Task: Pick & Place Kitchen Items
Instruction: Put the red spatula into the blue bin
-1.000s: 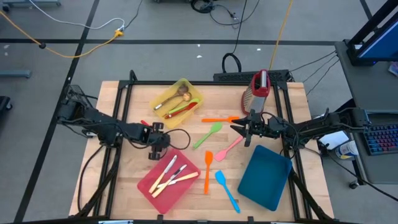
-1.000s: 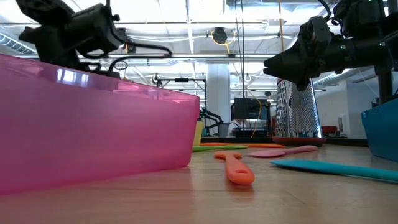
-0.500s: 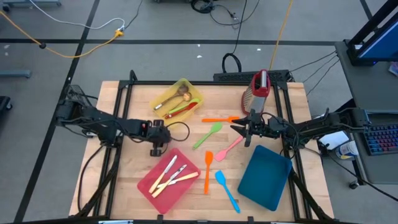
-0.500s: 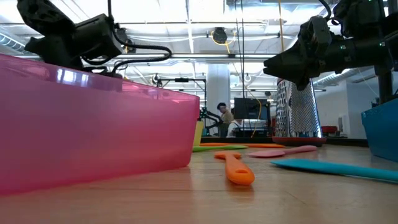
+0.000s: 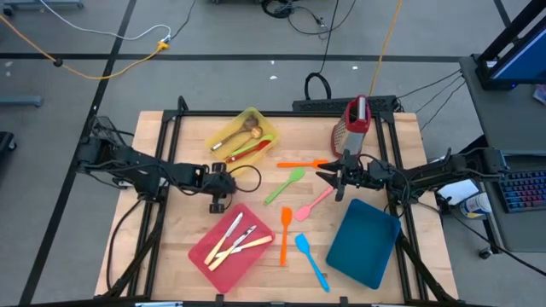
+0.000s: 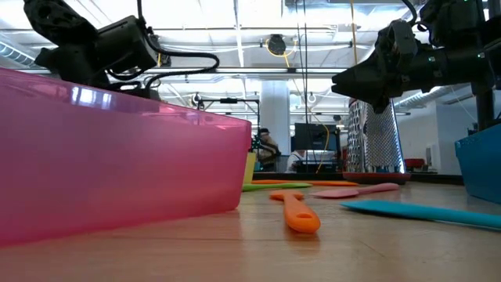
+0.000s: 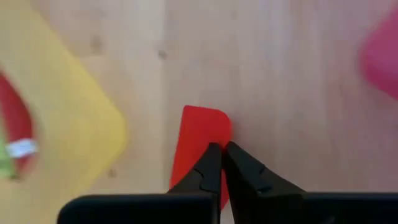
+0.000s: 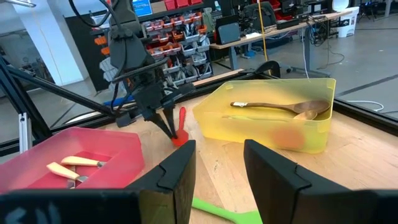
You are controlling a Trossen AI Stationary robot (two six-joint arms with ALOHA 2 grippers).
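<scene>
Left gripper (image 5: 217, 205) hovers between yellow tray (image 5: 223, 135) (above) and pink-red tray (image 5: 202, 251).

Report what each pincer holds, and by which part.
The left pincer is shut on the red spatula, gripping the edge of its flat blade between the yellow tray and the pink tray. The right pincer is open and holds nothing.
</scene>
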